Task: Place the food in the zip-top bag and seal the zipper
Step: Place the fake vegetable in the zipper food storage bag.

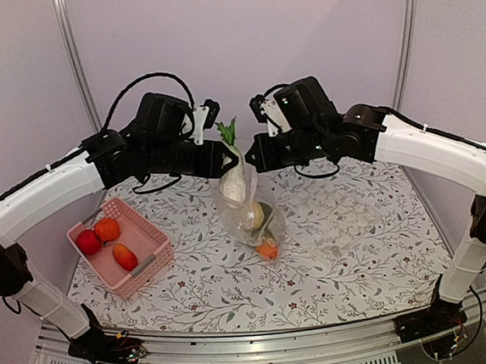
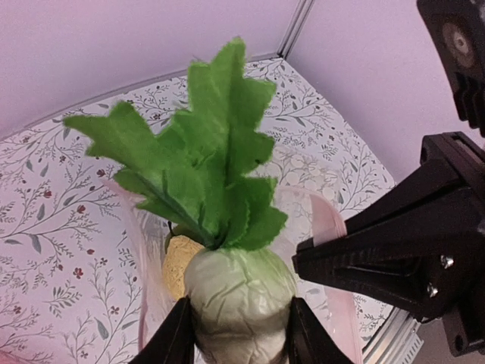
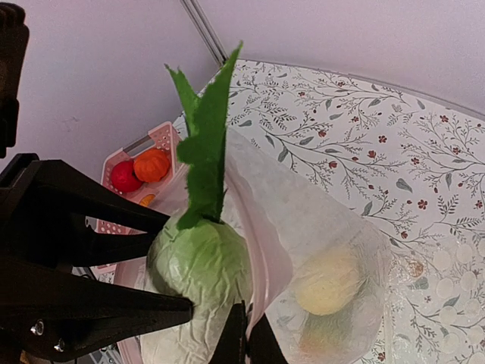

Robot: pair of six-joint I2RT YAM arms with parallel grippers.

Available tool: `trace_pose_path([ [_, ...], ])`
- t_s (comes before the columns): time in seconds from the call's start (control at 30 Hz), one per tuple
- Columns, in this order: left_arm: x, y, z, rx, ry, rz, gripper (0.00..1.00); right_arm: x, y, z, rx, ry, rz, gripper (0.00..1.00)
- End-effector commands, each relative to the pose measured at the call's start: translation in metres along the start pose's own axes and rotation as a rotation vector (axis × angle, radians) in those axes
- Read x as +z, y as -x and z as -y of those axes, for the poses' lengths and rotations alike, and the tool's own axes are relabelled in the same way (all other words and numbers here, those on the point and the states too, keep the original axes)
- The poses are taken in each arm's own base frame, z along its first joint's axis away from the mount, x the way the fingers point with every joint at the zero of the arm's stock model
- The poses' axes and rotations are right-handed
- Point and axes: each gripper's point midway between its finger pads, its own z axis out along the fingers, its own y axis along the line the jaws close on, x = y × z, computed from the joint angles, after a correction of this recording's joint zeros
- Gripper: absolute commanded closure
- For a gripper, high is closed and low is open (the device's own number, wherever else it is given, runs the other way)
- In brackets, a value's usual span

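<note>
Left gripper clamps the white radish by its body, root end inside the mouth of the zip-top bag, which the right gripper holds upright, pinched tight on the zipper rim. I judge we're mid-loading: next I lower and release the radish, then fetch the three pieces from the pink basket.

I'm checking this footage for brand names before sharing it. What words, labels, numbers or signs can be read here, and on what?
None can be read.
The zip-top bag, radish, pink basket, left arm and right arm show no lettering.
The tablecloth carries only a floral print.
</note>
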Motion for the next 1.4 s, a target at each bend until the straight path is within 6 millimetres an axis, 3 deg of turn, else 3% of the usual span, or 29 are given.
trace_pose_path([
  [0.0, 0.001, -0.015, 0.002, -0.016, 0.018, -0.083, 0.64, -0.004, 0.006, 0.002, 0.011, -0.006, 0.029, 1.0],
  [0.27, 0.004, -0.017, -0.014, -0.022, 0.122, -0.11, 0.64, -0.005, 0.006, -0.001, 0.012, 0.004, 0.027, 1.0],
  [0.7, 0.018, -0.006, -0.021, 0.0, 0.19, -0.048, 0.68, -0.004, 0.006, -0.002, 0.015, 0.011, 0.023, 1.0],
  [0.87, 0.021, -0.003, -0.015, -0.014, 0.157, -0.028, 0.68, -0.004, 0.006, -0.001, 0.016, 0.007, 0.024, 1.0],
  [1.37, 0.018, -0.042, -0.004, -0.116, 0.099, -0.167, 0.64, -0.002, 0.005, 0.0, 0.013, 0.001, 0.024, 1.0],
])
